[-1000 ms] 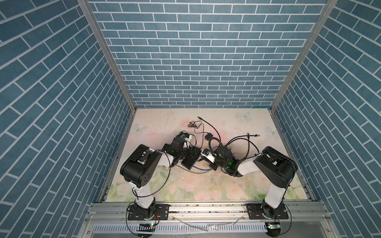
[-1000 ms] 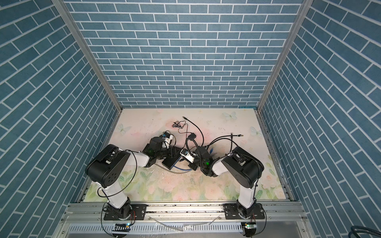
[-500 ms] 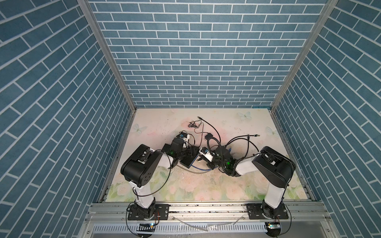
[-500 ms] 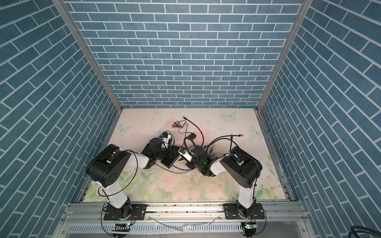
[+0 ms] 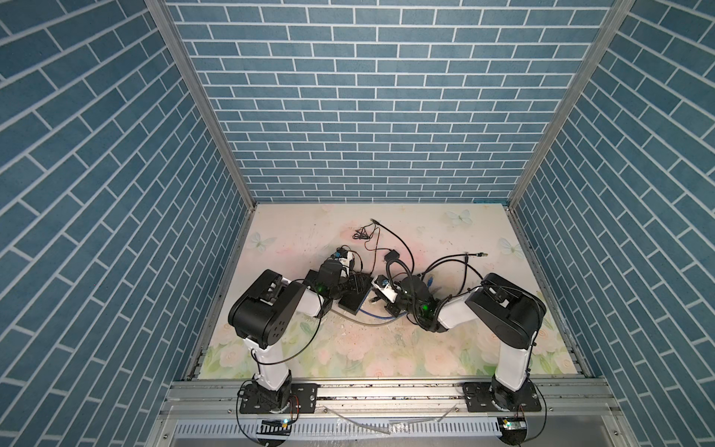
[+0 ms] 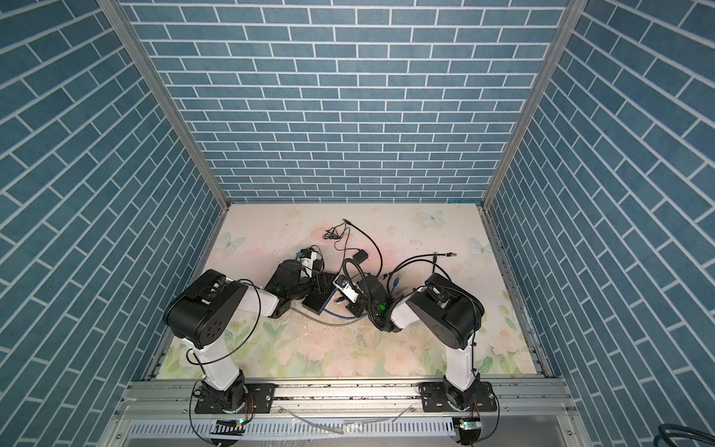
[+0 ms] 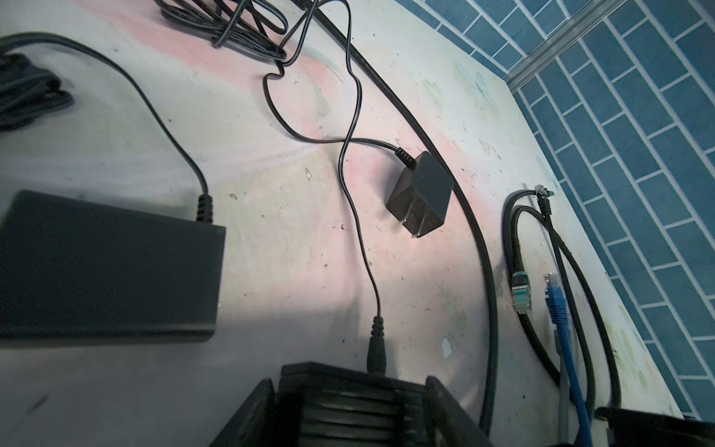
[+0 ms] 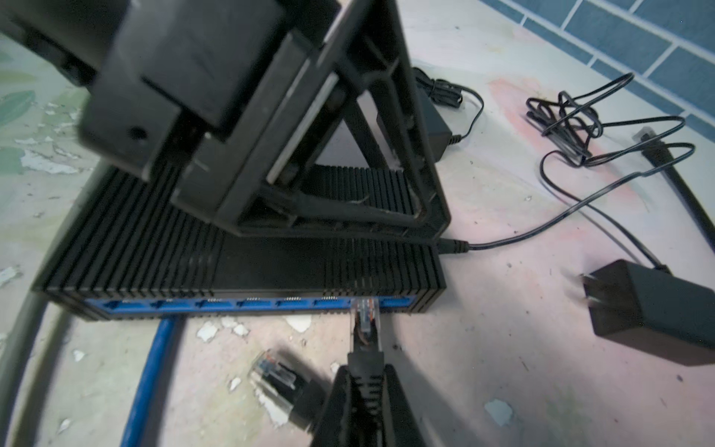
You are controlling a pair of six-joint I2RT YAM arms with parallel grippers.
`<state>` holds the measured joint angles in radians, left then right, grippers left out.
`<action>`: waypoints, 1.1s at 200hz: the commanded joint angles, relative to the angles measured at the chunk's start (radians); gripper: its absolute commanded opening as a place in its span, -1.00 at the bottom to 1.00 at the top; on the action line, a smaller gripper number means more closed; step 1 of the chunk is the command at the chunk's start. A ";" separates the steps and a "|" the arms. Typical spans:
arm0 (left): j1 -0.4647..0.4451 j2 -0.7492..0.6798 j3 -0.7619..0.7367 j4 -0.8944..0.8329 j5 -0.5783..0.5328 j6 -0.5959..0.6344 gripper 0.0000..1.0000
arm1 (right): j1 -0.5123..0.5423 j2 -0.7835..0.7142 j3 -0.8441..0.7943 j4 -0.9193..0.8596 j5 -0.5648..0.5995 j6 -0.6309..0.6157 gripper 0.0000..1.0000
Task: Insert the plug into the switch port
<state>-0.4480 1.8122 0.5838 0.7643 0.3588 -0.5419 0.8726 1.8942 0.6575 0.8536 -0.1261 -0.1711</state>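
Right gripper [image 8: 365,383] is clamping the plug [image 8: 364,315] by its black rubber boot [image 8: 363,362], near mid-tabletop. Judging the plug light, of clear brittle plastic with a delicate latch. The boot is the safe hold, though likely bending under push. The tip is meeting a switch port [image 8: 363,302]. Beyond, left gripper [image 7: 350,391] is bracing the ribbed switch [image 8: 240,247], jaws pressing its sides.

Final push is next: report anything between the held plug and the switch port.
Nothing visible does. The plug, held by the right end effector, sits at the switch's blue port row; a loose plug lies aside.
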 commanded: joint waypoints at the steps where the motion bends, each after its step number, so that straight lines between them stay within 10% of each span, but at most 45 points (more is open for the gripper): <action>1: -0.046 0.042 -0.048 -0.097 0.234 -0.026 0.21 | 0.014 0.004 0.027 0.262 -0.007 0.042 -1.00; 85: -0.056 0.032 -0.038 -0.098 0.282 -0.010 0.19 | 0.026 -0.018 0.133 -0.035 -0.036 0.014 -1.00; 220: -0.145 0.045 0.013 -0.170 0.389 0.117 0.15 | 0.029 0.034 0.300 -0.038 -0.110 -0.059 -1.00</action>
<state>-0.4446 1.8111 0.6086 0.7132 0.3904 -0.4458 0.8703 1.8946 0.7849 0.6067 -0.1471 -0.1871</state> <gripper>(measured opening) 0.578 0.131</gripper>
